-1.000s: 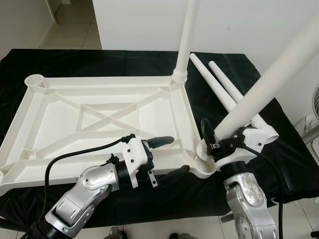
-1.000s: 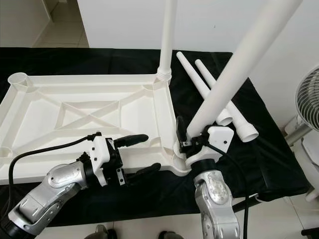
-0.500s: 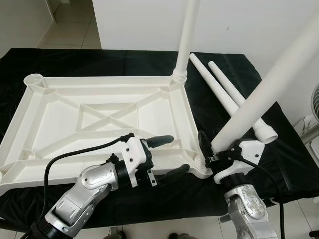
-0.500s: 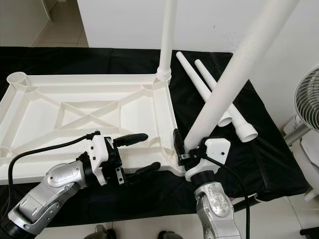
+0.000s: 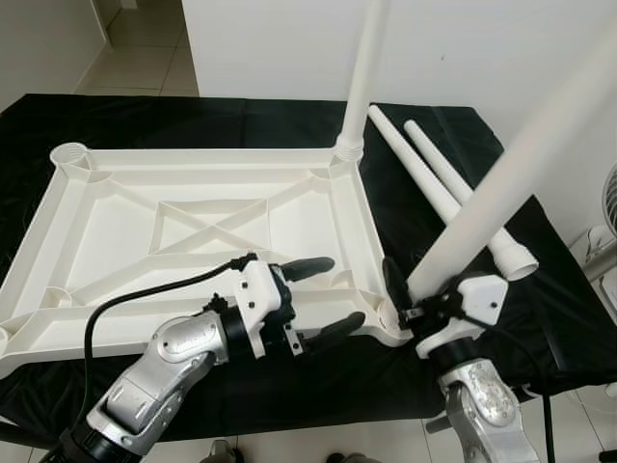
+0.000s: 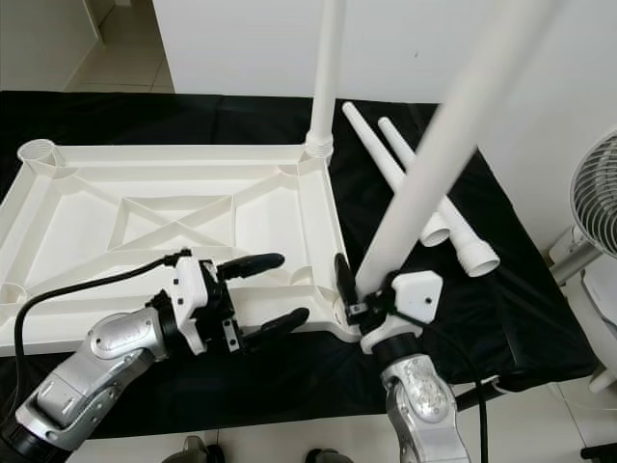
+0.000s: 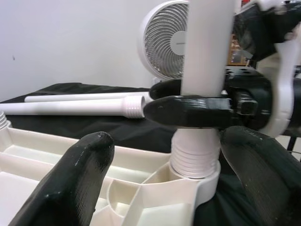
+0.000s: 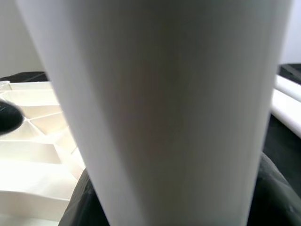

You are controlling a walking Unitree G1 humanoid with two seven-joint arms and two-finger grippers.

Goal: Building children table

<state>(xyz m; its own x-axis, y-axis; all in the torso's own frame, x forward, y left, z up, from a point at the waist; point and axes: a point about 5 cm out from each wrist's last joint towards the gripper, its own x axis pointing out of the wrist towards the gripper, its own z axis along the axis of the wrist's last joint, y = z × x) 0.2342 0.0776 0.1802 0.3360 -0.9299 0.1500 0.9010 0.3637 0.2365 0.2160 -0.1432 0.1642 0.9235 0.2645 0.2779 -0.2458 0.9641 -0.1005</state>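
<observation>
Tabletop (image 5: pixel 193 227), white and upside down, lies on a black cloth (image 5: pixel 453 145). The right gripper (image 6: pixel 359 301) is clamped on a table leg (image 6: pixel 424 183) whose threaded end sits in the near right corner socket (image 7: pixel 197 181). The left gripper (image 5: pixel 323 299), fingers spread, straddles the tabletop's near rim beside it. Another leg (image 5: pixel 362 77) stands in the far corner; two spare legs (image 5: pixel 434 183) lie on the cloth.

held leg (image 5: pixel 501 174) top cut off, fan (image 6: pixel 593 183) half cropped

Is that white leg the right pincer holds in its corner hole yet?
In: the leg's ribbed end sits in the tabletop's corner socket.
</observation>
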